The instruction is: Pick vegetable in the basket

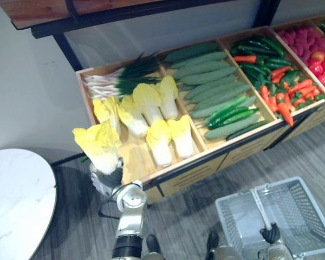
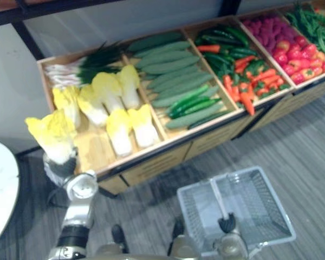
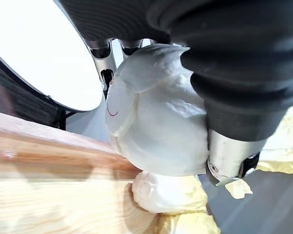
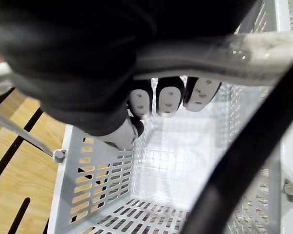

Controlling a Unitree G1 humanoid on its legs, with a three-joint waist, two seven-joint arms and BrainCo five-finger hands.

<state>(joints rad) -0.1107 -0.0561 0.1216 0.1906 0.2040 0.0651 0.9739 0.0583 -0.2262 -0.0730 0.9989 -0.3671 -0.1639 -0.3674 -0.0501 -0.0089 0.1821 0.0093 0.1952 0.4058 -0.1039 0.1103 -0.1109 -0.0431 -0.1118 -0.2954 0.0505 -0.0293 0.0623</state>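
Left hand grips the upright napa cabbage; the basket, its handle clasped by right hand, lies near-right.

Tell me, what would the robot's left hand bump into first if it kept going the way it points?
Probably the yellow-white cabbages lying in the wooden crate's left compartment, just past the leafy cabbage the left hand holds; depth is unclear.
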